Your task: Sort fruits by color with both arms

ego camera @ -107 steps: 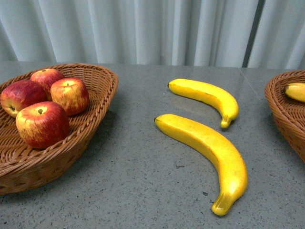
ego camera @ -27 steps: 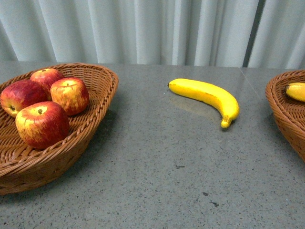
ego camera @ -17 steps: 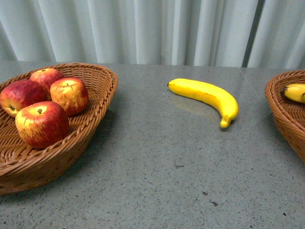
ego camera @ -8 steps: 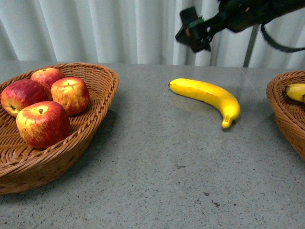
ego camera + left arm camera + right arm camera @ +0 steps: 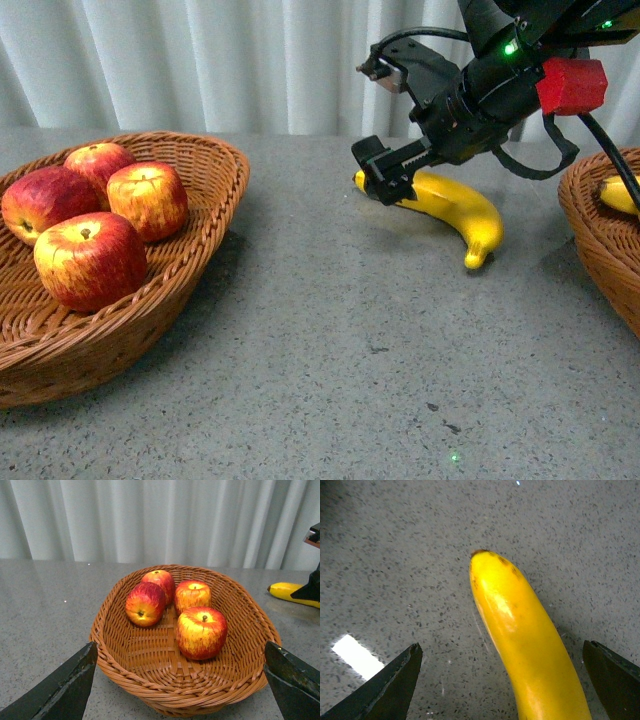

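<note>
Tabletop [image 5: 330, 390] speckled grey, pale curtain [image 5: 200, 60] behind; left fingers [image 5: 65, 695] and right fingers [image 5: 395, 687] wide apart.

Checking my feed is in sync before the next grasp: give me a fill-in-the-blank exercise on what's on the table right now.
1. The woven brown wicker basket on the left holds ___ red-and-yellow apples.
2. The right gripper, over the curved yellow banana on the grey speckled table, has its jaws ___.
3. The yellow fruit in the right-hand wicker basket is a ___.

Missing words: four; open; banana.
</note>
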Robot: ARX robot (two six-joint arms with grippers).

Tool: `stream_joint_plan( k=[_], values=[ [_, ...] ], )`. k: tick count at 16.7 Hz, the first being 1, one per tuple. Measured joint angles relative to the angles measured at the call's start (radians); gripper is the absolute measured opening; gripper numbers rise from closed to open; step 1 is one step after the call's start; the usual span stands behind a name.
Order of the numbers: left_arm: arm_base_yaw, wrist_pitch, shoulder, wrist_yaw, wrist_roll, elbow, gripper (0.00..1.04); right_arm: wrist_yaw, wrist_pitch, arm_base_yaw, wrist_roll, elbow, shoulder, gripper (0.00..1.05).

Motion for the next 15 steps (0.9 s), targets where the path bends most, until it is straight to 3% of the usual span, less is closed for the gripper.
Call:
stream_joint_plan(
  k=[7,13,15],
  values=[
    [0.0,0.0,0.0,0.0,0.0,0.0,0.98,0.104,-0.077,-0.039,-0.063,-0.019,0.018,0.98],
    [0.0,0.0,0.0,0.0,0.0,0.0,0.98,0.093,-0.046,-0.023,-0.067,-0.045,0.015,0.39],
    [0.0,0.0,0.0,0.0,0.0,0.0,0.98,0.032,0.027,-0.026,0.002,-0.046,0.014,0.37]
  ],
)
